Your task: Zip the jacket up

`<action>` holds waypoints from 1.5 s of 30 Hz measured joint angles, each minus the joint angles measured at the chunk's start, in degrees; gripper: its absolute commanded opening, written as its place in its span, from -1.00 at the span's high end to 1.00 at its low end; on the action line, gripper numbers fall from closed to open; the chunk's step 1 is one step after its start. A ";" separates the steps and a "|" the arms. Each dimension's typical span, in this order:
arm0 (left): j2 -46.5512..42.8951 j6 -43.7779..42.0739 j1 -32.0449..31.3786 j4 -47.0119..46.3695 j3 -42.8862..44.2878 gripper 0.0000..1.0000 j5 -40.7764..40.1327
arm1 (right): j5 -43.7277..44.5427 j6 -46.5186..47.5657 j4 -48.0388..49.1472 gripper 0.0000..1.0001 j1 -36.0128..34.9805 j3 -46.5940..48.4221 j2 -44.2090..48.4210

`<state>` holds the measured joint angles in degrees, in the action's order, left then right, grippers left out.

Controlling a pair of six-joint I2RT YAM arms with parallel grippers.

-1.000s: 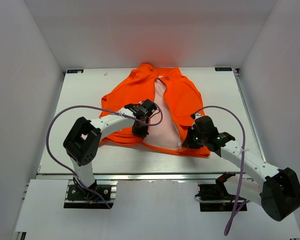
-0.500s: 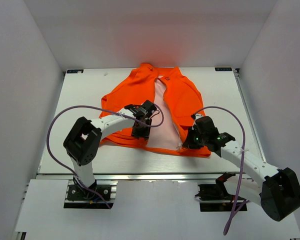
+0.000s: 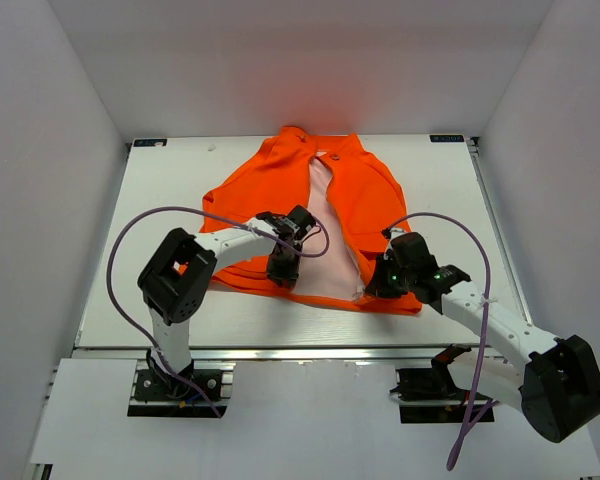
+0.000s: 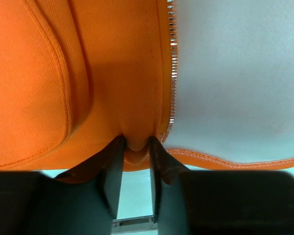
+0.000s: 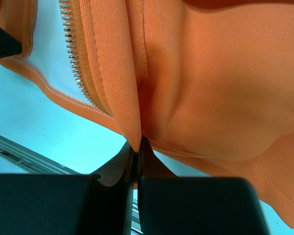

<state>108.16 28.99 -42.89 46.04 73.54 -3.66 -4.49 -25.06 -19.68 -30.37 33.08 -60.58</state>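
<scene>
**Top external view.** The left arm's elbow has been swung inward. The left gripper [image 3: 283, 268] has been carried a little closer to the bottom hem of the jacket [image 3: 280, 190]. The right gripper [image 3: 378, 280] has not been moved.

The jacket is spread flat on the table [image 3: 160, 200], with its collar on the far side of both grippers. Its front lies open in a wedge, and the white lining [image 3: 325, 250] is exposed between the two grippers. The shift is judged to be a re-taking of the left front's lower corner, so that the two zipper ends can be brought together. No zipping has been started.

**Left wrist view.** A small fold of orange hem lies between the partly parted fingers [image 4: 112, 166], but the jacket is not yet grasped here. The zipper teeth [image 4: 172, 73] run away from the gripper, just beside the fingertips on the lining side. No slider can be made out.

**Right wrist view.** The right gripper's fingers are pressed together on a thin edge of the other front panel. That panel's own row of teeth is seen just beside the grip.

**In the way.** The two halves are held well apart, and fabric is bunched ahead of each gripper. A purple cable [image 3: 160, 215] is looped over the jacket just beyond the left gripper and could be snagged.
</scene>
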 measured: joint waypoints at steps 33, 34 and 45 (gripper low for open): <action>-24.24 3.54 0.07 -18.69 -14.73 1.00 7.04 | -19.37 -1.60 21.68 1.00 1.49 -6.21 4.04; -26.40 4.07 0.07 -21.07 -15.78 1.00 7.91 | -20.48 -2.54 24.57 1.00 1.49 -6.34 3.85; -40.59 7.17 0.04 -37.48 -25.35 1.00 10.27 | -33.44 -11.43 46.95 1.00 1.55 -6.62 -4.72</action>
<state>67.57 36.16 -42.85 8.56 48.18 6.61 -37.93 -36.49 27.27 -28.82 26.46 -65.30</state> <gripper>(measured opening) 0.009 0.026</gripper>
